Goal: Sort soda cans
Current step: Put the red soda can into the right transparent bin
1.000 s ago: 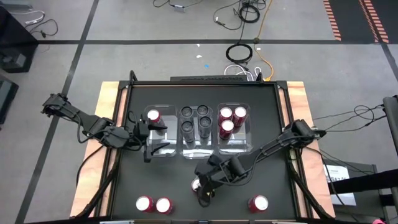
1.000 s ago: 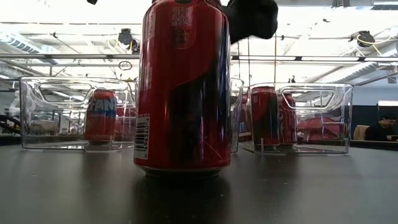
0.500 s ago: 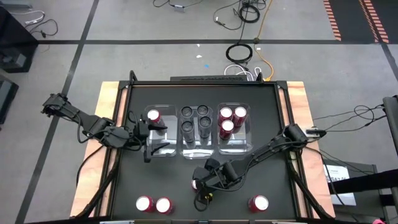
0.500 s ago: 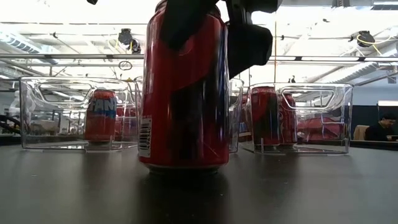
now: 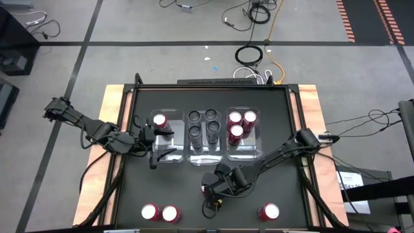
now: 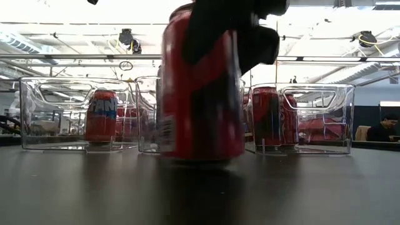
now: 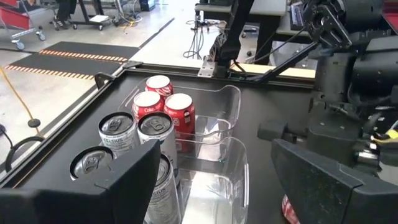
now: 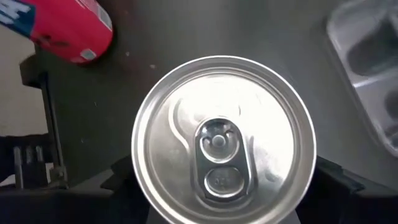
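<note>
My right gripper (image 5: 213,189) is shut on a red can with a silvery top (image 8: 221,143) at the table's near middle. The can stands big and blurred in the low view (image 6: 200,106). My left gripper (image 5: 153,152) is open and empty at the near end of the left clear bin (image 5: 169,154), which holds one red can (image 5: 159,121). The middle bin holds several dark cans (image 5: 203,124). The right bin holds three red cans (image 5: 239,123). Three more red cans (image 5: 160,212) (image 5: 268,211) stand on the table near its front edge. My right gripper pinches the red can's upper wall just below the rim (image 8: 140,174), with one finger (image 8: 121,180) on each of two opposite sides. The fingers come from above, pointing down. The can is upright. Whether its base is clear of the table I cannot tell.
The three clear bins stand side by side across the table's middle, with their walls (image 6: 300,119) behind the held can. The table has a raised black rim (image 5: 292,129). A red can (image 8: 68,31) lies close to the held one in the right wrist view.
My right gripper has come down over the red can's top and taken hold of its upper wall. The can has since shifted a little toward the table's right and far side and shows blurred in the low view.
</note>
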Controlling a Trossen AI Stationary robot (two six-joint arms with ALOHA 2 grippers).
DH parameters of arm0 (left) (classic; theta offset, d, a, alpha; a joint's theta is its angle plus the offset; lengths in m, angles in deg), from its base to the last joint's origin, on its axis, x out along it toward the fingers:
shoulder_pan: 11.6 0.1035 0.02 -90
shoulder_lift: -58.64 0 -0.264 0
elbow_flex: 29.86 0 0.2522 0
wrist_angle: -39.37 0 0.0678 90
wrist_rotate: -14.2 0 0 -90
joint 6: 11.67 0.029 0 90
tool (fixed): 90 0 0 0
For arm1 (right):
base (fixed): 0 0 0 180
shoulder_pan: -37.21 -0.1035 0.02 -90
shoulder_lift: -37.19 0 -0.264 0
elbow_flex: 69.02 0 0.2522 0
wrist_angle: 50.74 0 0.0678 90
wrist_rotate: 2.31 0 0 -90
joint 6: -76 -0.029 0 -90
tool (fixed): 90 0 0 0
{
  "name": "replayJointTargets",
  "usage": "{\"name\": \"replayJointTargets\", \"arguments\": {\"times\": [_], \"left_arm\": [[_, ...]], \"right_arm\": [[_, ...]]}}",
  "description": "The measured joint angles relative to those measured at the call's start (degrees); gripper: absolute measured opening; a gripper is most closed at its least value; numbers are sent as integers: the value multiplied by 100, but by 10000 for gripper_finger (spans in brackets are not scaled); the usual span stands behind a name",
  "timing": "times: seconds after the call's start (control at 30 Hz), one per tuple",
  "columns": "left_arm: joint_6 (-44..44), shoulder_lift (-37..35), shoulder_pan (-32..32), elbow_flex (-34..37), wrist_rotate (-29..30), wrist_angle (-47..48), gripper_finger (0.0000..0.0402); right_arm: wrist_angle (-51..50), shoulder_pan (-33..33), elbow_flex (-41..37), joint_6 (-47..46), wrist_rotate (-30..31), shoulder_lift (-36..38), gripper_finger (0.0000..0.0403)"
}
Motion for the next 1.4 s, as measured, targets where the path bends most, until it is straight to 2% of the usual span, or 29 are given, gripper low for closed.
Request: {"name": "replayJointTargets", "arguments": {"times": [0.13, 0.3, 0.47, 0.57, 0.77, 0.87, 1.0, 1.1, 1.27, 1.4], "left_arm": [[0, 0, 0, 0, 0, -2, 316], [0, 0, 0, 0, 1, -2, 316], [0, 0, 2, 0, 0, -3, 316], [0, 0, 1, 0, 1, -2, 316], [2, 0, 2, 0, 2, -9, 316], [3, 0, 2, 0, 2, -7, 316], [4, 0, 2, 0, 2, -11, 316], [4, 0, 2, 0, 2, -20, 316], [4, 0, 2, 0, 2, -24, 316], [43, 0, 2, 0, 2, -22, 316]], "right_arm": [[-355, -8, -3, -65, 212, 421, 284], [-805, -103, -1, -670, 1165, 1222, 285], [-1588, -228, 8, -1978, 2228, 1925, 289], [-2445, -286, 8, -2985, 2767, 2128, 290], [-4765, -264, 3, -5603, 2800, 2193, 291], [-5263, -266, 0, -6231, 2801, 2197, 291], [-5024, -77, -396, -6292, 2633, 2430, 292], [-4855, 62, -1015, -6469, 2420, 2652, 292], [-3989, 198, -2087, -6760, 2345, 3227, 292], [-3111, 474, -2802, -6369, 2381, 3465, 292]]}}
